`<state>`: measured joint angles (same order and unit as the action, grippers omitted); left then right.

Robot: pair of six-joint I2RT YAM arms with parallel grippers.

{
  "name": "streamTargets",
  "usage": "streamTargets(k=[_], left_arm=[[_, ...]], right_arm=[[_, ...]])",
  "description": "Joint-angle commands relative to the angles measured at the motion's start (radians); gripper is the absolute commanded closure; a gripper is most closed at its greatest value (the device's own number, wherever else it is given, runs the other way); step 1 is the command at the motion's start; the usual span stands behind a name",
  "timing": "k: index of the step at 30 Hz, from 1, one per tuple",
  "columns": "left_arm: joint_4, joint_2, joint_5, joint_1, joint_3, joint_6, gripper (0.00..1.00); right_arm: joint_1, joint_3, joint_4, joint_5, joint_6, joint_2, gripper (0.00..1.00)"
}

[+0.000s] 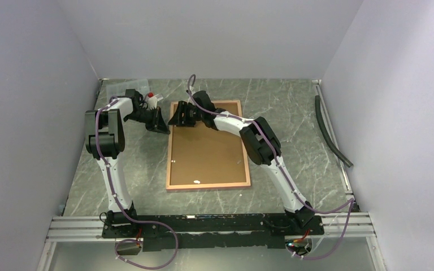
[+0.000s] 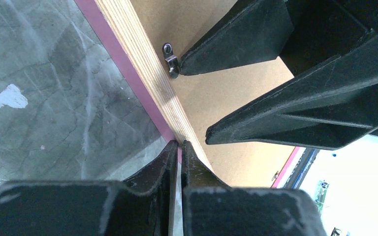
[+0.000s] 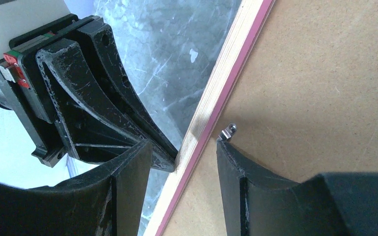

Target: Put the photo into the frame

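The frame lies face down on the table, tan wood rail up, with a pink edge. A brown backing board fills it. The photo is hidden. My left gripper is shut, its tips pressed against the outer side of the frame's left rail near the far corner. My right gripper stands part open just inside that same rail. One of its fingers is above the frame, by the rail's inner edge. The other rests on the board, its tip at a small metal tab.
A clear plastic sheet and a small white, red-capped object lie at the back left. A black hose runs along the right wall. A white speck sits on the board near its front edge.
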<state>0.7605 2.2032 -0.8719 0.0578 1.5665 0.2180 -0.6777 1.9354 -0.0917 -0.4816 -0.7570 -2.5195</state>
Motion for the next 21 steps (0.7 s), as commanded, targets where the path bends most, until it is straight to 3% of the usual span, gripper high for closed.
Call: streamTargets(k=[1, 21], left_arm=[[-0.006, 0.053, 0.066, -0.018, -0.006, 0.013, 0.91], [0.005, 0.048, 0.068, -0.018, -0.003, 0.017, 0.91]], right_arm=[[-0.001, 0.031, 0.014, 0.036, -0.009, -0.041, 0.45], [-0.033, 0.022, 0.012, 0.163, -0.035, -0.028, 0.46]])
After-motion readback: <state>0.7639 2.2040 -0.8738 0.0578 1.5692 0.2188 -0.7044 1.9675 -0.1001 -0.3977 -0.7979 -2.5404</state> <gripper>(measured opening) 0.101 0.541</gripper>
